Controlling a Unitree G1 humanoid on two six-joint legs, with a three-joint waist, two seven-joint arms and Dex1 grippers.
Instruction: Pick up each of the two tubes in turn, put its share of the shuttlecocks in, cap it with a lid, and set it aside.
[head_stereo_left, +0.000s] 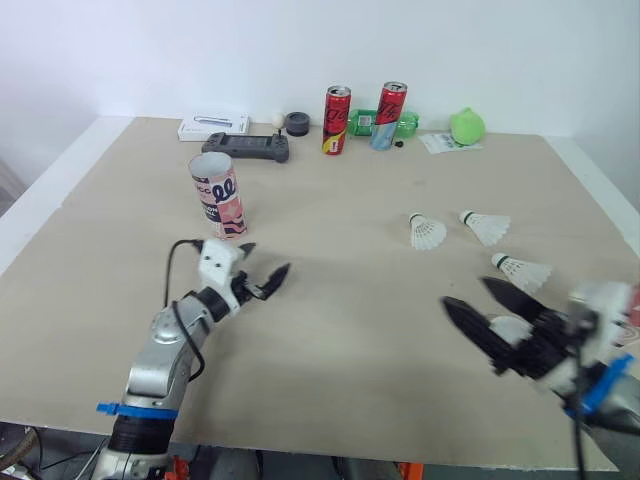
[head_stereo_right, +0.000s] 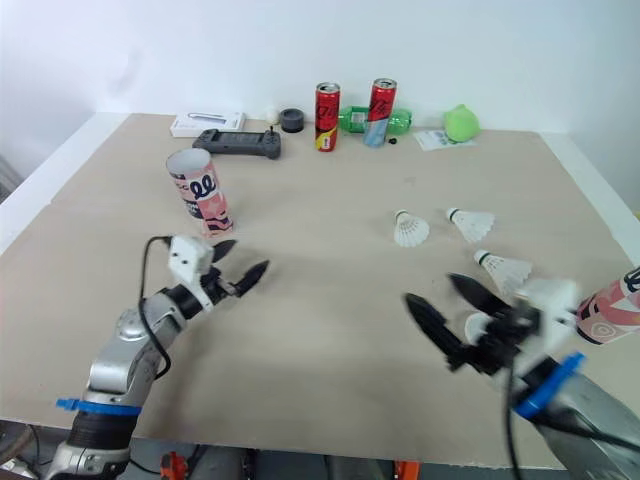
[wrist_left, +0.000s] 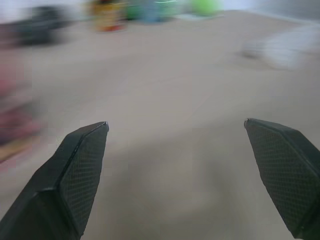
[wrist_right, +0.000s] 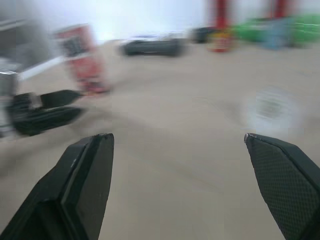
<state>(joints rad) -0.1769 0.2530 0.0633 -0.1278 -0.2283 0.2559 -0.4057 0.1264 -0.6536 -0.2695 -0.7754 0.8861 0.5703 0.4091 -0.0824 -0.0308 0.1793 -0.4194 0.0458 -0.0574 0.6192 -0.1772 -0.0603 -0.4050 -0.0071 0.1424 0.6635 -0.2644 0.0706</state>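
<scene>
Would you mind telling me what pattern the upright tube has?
Tube: pink and white with dark markings; clearest in left eye view.

This looks like a robotics lab or test room rather than a home. A plain beige board serves as the worktop (head_stereo_left: 330, 300), laid over a white table and set against bare white walls (head_stereo_left: 300, 50). An unrelated row of props stands along the worktop's far edge: two red drink cans (head_stereo_left: 337, 120), a green bottle (head_stereo_left: 405, 124) lying on its side, a green ball-like object (head_stereo_left: 466, 126), a black handheld controller (head_stereo_left: 246, 147) and a white box (head_stereo_left: 214, 127). Loose shuttlecocks (head_stereo_left: 428, 232) lie toward the right edge, and cables (head_stereo_left: 40, 462) show below the near left corner.
</scene>
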